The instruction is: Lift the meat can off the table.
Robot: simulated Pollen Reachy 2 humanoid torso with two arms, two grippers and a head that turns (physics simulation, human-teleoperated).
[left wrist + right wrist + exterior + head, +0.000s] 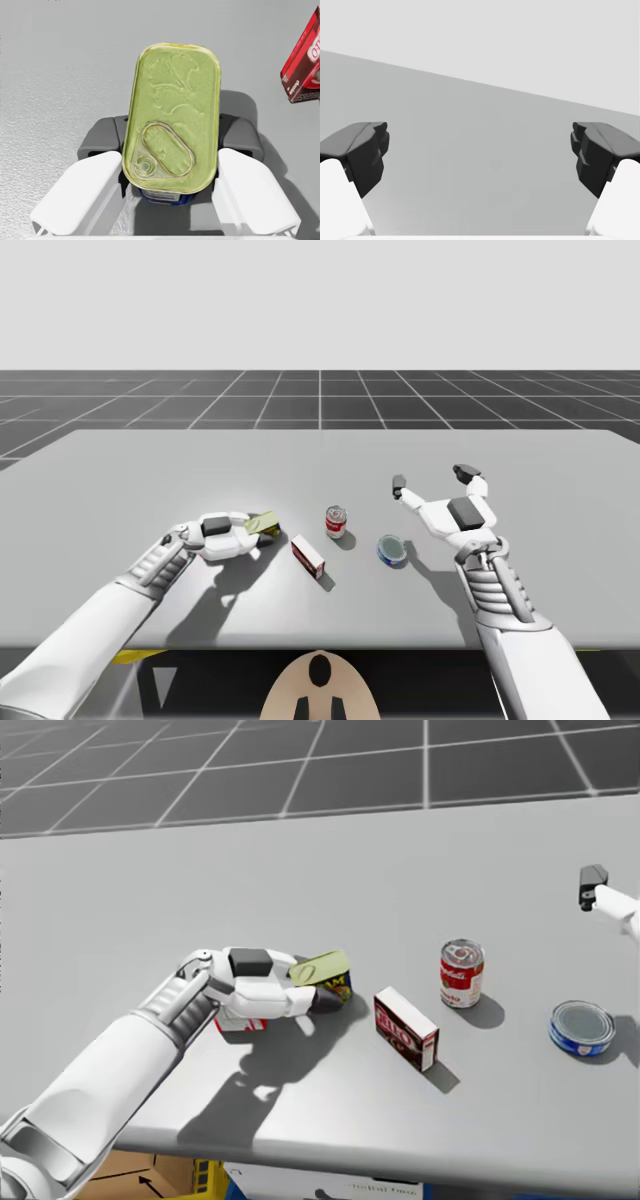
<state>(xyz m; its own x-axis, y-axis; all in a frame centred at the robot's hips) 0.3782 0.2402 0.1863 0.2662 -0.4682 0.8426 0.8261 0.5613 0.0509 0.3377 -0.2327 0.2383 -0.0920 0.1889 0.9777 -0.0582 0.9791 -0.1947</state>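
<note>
Grey table (pixel 120 470) runs back to a dark gridded floor, and the meat can (pixel 172 95) is toward the near left of it, caught in my left gripper (pixel 170 140). The dark pads (pixel 100 142) press its long sides from both sides, with the greenish pull-tab lid facing the wrist camera. In the head view the can is tipped, and I cannot tell whether its low edge has cleared the surface. My right gripper (pixel 480 152) hovers over the far right of the table, jaws spread wide with nothing between them. The main risk, as I judge it, is the hold: the pads seem to sit nearer the tab end than the middle, so the smooth can could pivot or slide out as the arm rises. The red box (pixel 405 1028) lies just right of the can, and a sideways swing could knock it. The red and white can (pixel 461 972) and the blue flat can (pixel 581 1026) are farther right and less exposed.
</note>
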